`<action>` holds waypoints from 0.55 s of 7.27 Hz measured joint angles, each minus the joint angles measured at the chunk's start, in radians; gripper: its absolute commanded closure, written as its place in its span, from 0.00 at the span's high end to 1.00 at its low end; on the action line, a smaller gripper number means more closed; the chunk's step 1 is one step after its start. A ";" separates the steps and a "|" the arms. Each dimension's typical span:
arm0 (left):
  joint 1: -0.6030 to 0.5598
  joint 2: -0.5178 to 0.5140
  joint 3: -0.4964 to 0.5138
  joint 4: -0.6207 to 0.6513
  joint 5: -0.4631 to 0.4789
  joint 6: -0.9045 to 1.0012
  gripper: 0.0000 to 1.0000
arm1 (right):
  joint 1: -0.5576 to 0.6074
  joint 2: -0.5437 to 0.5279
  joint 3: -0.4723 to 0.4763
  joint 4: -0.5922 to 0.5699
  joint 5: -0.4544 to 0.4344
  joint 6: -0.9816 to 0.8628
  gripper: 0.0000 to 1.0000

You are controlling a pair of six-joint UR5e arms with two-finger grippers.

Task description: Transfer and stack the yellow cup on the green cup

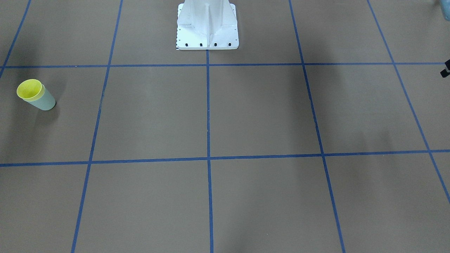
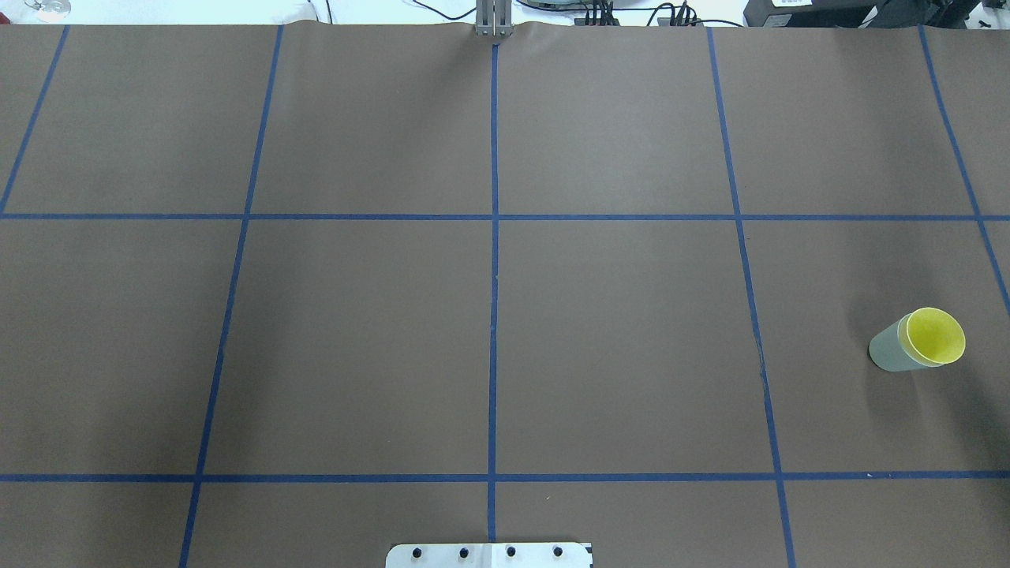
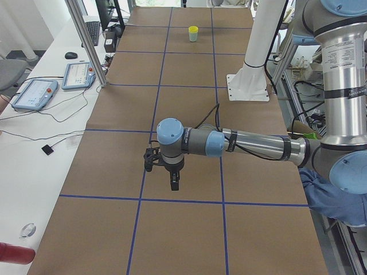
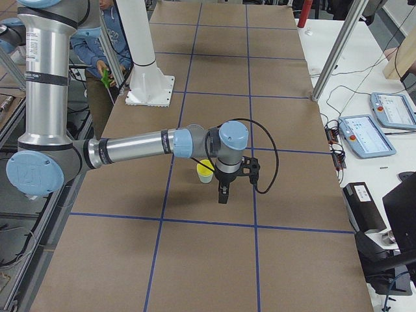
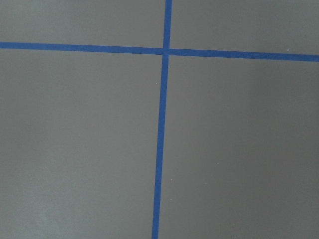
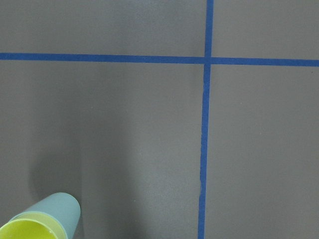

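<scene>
Yellow cup [image 2: 937,335]: nested in the green cup [image 2: 888,353], its rim showing above; the stacking looks done.
Stack position: upright near the worktop's right edge, midway between the robot's side and the far side.
Right gripper [image 4: 223,194]: hangs near the stack; cannot tell how its jaws stand.
Left gripper [image 3: 174,182]: well apart, toward the left end; jaws equally unclear.
Risk: a low sideways sweep of the right arm could topple the light stack.

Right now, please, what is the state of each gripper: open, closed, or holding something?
Left gripper: cannot be told from these views.
Right gripper: cannot be told; it shows only in a side view.
</scene>
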 measured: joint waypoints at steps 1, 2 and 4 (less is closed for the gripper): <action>0.000 0.000 0.005 -0.002 -0.003 -0.002 1.00 | 0.020 -0.011 0.000 0.000 0.005 -0.001 1.00; -0.002 0.003 0.011 -0.007 0.009 0.000 1.00 | 0.037 -0.024 0.002 0.000 0.009 -0.006 1.00; -0.001 0.008 0.017 -0.012 0.070 0.005 1.00 | 0.049 -0.047 0.002 0.001 0.011 -0.020 1.00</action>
